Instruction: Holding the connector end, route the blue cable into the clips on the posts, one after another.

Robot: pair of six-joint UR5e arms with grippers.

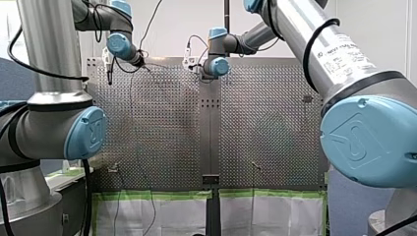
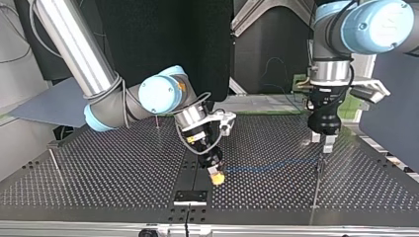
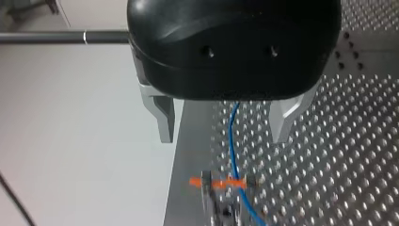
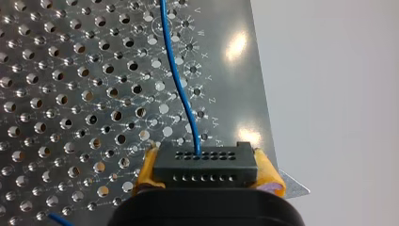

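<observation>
Across the bench [image 2: 99, 173], in the top view, my right hand [image 2: 216, 177] sits well away from the clip post [image 2: 316, 190], toward the view's left. The blue cable [image 2: 267, 167] runs low over the bench from that hand straight to the post. My left hand [image 2: 323, 142] hangs just above the post; I cannot tell whether it touches

From the left wrist view, the metal fingers [image 3: 164, 120] stand apart and hold nothing. The cable passes between them and down to the orange clip [image 3: 221, 181] on the post. It crosses the clip, but I cannot tell whether it is seated

From the right wrist view, my right hand is closed on the connector [image 4: 204, 162], clamped between its yellow pads [image 4: 270, 176]. The cable leaves the connector's face and heads off over the holes toward the post

From the front view, both arms reach to the bench's far end, well beyond the nearer posts. The hands are too small to read there

Judging the risks: if my right hand draws the connector onward before the cable is pressed home, the pull could lift it out of the clip. A hard tug might strain the wire where it enters the connector, or bend the thin post. If my left hand descends off line, a finger could strike the clip or snag the cable
</observation>
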